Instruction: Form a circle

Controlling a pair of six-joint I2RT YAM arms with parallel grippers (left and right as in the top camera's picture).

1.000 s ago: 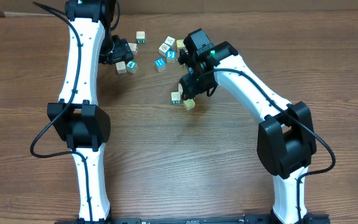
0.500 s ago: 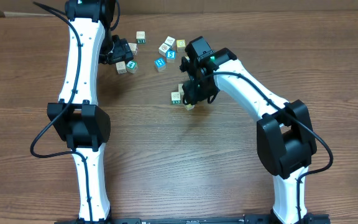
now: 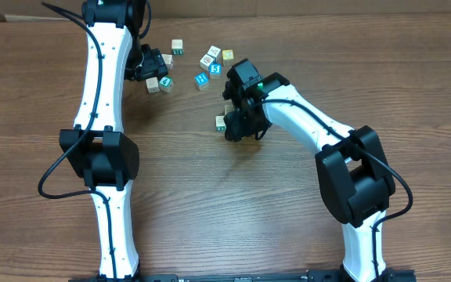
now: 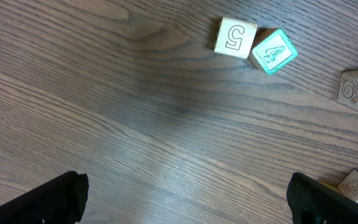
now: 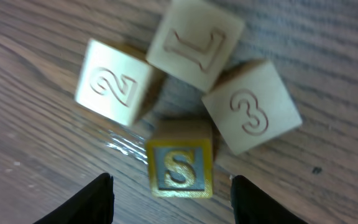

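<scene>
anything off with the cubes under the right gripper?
Nothing damaged. 2 cube, 1 cube, 3 cube and S cube huddle, each rotated differently. Oddity: shiny streak left of the S cube, unclear what.

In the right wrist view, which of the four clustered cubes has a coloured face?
The S cube, lowest in frame: yellow border. The 2 cube, 1 cube and 3 cube are plain pale.

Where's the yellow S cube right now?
Right wrist view, bottom centre: the yellow S cube sits between the open fingers of the right gripper, just below cube 2, cube 1 and cube 3.
</scene>
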